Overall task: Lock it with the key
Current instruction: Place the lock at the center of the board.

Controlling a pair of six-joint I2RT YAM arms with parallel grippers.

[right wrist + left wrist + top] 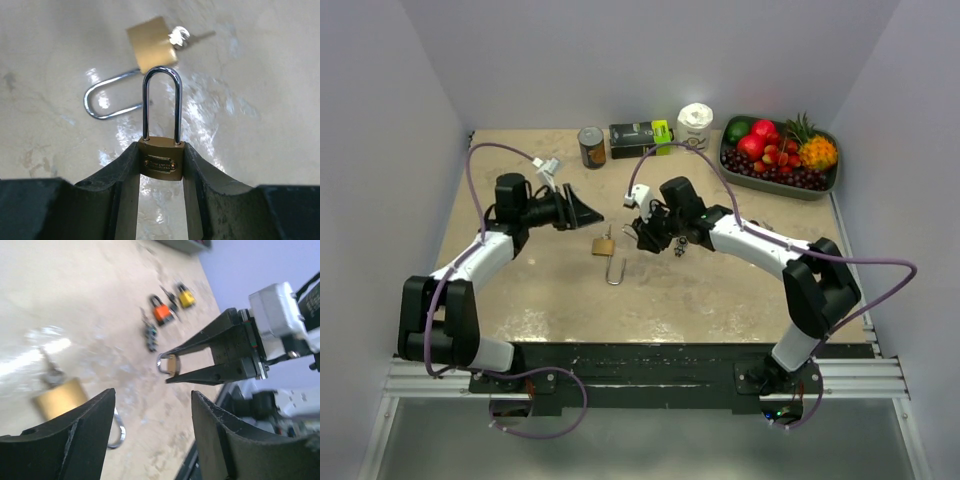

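Nearest, our right gripper (160, 148) clamps the body of a small brass padlock (160, 165), its shut shackle pointing straight ahead. Just beyond, on the table (260, 100), lies a larger brass padlock (151, 42) — shackle swung open, key (180, 36) in its base — its long axis roughly across our reach. Farther on, our left gripper (152, 392) hangs wide and empty, about as near to it.

A small brass padlock (160, 164) sits pinched between the right claw's (160, 152) fingers, its steel shackle shut and pointing away from the wrist. Just beyond the fingertips, a larger brass padlock (151, 44) lies flat, its long shackle (107, 97) open, with a key (186, 36) at its far end.
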